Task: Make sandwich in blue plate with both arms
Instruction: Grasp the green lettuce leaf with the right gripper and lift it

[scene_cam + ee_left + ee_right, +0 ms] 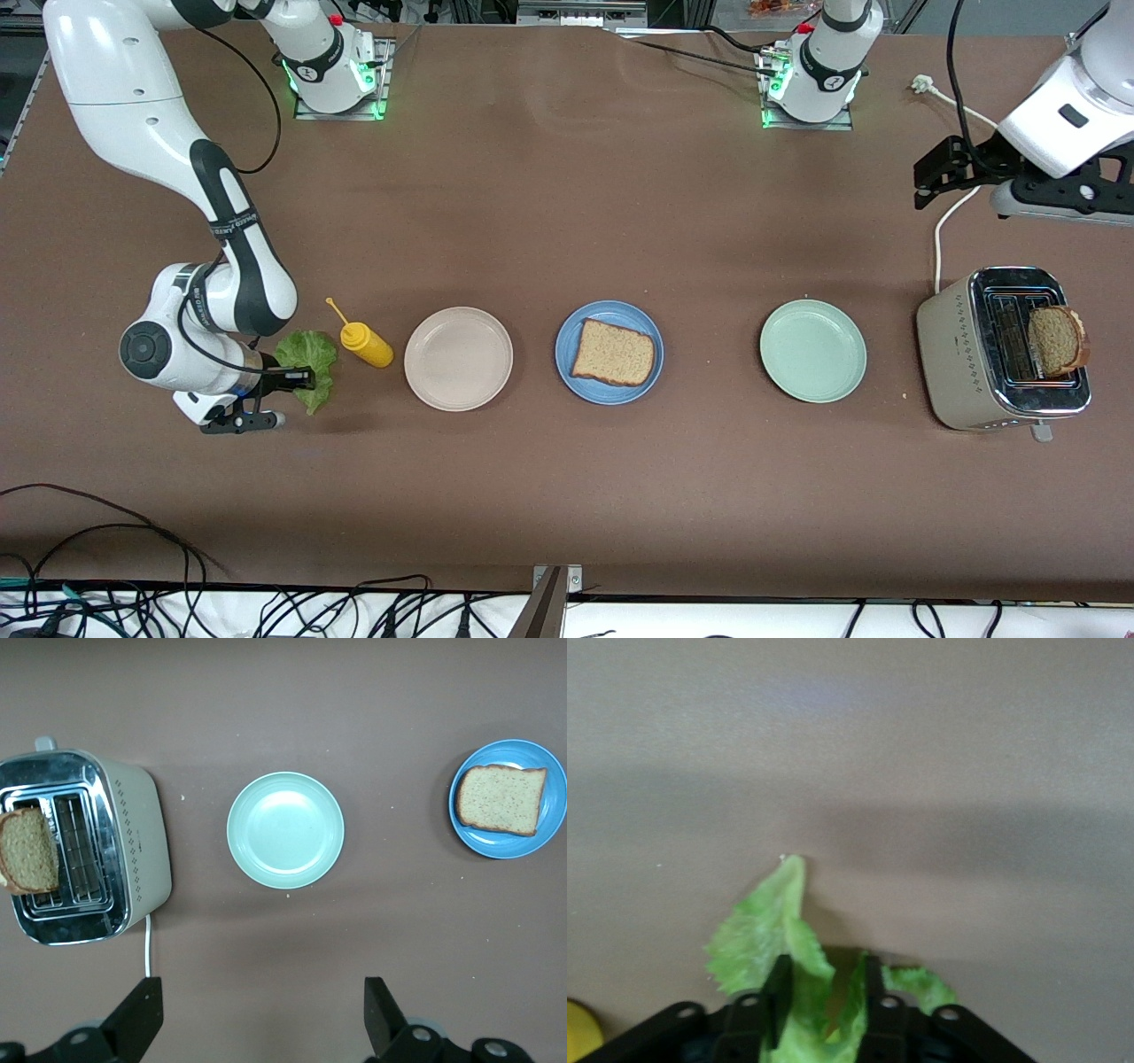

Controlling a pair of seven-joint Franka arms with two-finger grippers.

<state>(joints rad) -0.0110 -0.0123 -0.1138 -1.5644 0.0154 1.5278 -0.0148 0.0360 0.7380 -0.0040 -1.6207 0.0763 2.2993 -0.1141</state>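
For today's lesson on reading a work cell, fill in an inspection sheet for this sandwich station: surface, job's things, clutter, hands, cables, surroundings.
Surface: brown table, a few crumbs.
Job's things: one bread slice flat on the blue plate; second bread slice upright in the toaster; lettuce leaf between the right hand's fingers.
Clutter: yellow squeeze bottle lying beside the beige-white plate; mint-green plate, nothing on it.
Hands: right hand low at the table, fingers closing on the lettuce; left hand open, waiting in the air above the table near the toaster.
Cables: white toaster cord; black leads at the table edge.
Surroundings: some equipment beyond the table's far edge.
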